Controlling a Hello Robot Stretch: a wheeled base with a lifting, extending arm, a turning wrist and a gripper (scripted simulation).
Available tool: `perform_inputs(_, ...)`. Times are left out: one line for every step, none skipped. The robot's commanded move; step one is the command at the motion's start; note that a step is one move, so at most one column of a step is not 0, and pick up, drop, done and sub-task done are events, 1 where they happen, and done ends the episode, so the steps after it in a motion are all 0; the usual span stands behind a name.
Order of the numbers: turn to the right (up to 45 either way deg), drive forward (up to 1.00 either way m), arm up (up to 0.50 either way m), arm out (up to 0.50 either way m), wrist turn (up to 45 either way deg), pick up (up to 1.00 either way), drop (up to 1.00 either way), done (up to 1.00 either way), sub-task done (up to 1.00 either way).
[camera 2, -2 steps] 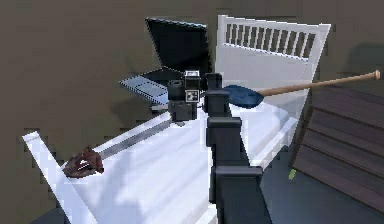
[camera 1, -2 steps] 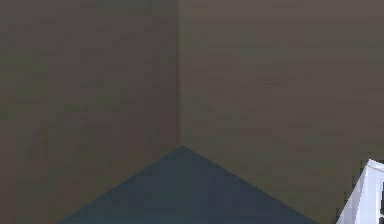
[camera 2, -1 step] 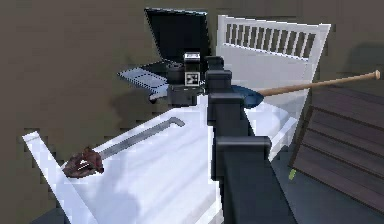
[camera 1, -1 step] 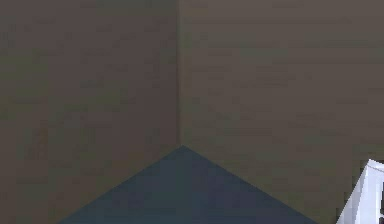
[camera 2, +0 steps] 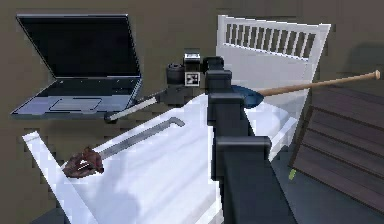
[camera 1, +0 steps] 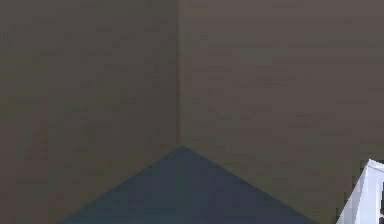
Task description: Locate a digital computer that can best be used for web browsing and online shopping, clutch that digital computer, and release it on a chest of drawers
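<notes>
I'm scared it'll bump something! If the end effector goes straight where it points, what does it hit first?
Probably the wall beyond the open laptop: the end effector already holds the laptop, though depth is unclear.

White thing is chopped off at the forward view's corner, and no clue what that reddish blob on the bed is.
</notes>
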Motion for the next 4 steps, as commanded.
perform_inputs(0.0,0.0,0.0,0.0,-45.0,0.0,0.0,0.0,0.0)
perform_inputs(0.0,0.0,0.0,0.0,-24.0,0.0,0.0,0.0,0.0)
perform_inputs(0.0,0.0,0.0,-0.32,0.0,0.0,0.0,0.0,0.0)
perform_inputs(-45.0,0.0,0.0,0.0,0.0,0.0,0.0,0.0,0.0)
